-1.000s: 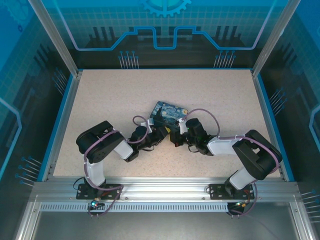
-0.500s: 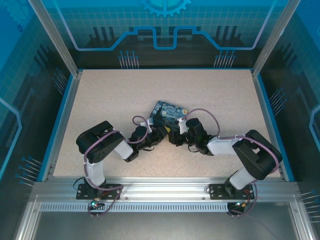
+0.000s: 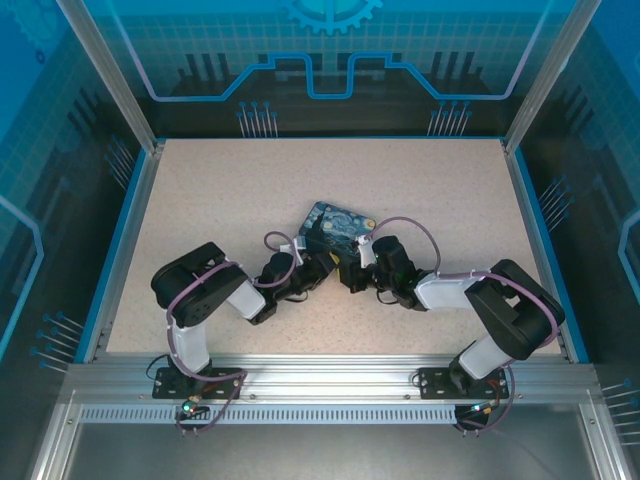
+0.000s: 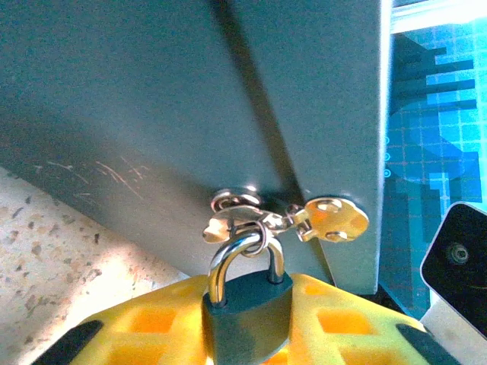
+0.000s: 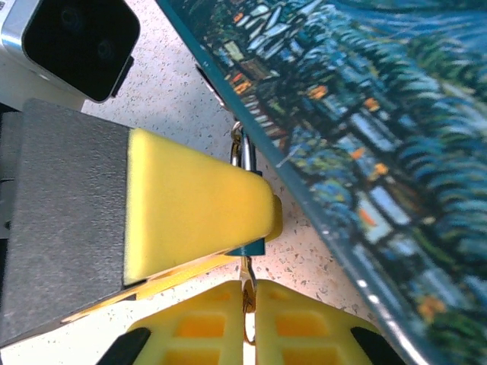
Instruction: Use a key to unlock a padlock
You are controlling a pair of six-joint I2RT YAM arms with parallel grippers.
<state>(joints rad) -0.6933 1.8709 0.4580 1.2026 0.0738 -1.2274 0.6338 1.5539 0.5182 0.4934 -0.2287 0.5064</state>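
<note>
- In the top view the left gripper (image 3: 318, 268) and the right gripper (image 3: 350, 274) meet tip to tip near the middle of the speckled table (image 3: 220, 200). They sit just at the 6 o'clock edge of the painted box (image 3: 338, 225).
- In the left wrist view the left gripper (image 4: 247, 327) has its yellow pads (image 4: 144, 323) clamped on the body of the padlock (image 4: 247, 300).
- The padlock stands upright in that view, with its silver shackle (image 4: 228, 258) pointing to 12 o'clock at the grey side of the box (image 4: 152, 91).
- The shackle is closed in the body.
- A small ring (image 4: 259, 232) hangs through the shackle. It sits between two metal parts of the box's latch, one out at 3 o'clock (image 4: 335, 220) and one at 9 o'clock (image 4: 224, 226), both against the box.
- In the right wrist view the right gripper (image 5: 247, 323) has its two yellow pads (image 5: 190, 331) pressed together on a thin metal strip seen edge-on, seemingly the key (image 5: 246, 293).
- The strip runs toward 12 o'clock to a sliver of the teal padlock body (image 5: 251, 247), which sits under the left gripper's yellow pad (image 5: 190, 213).
- Whether the key is seated in the lock cannot be told.
- The painted face of the box (image 5: 396, 152) lies at 2 o'clock of the pads, tilted, with the bare table beside it.
</note>
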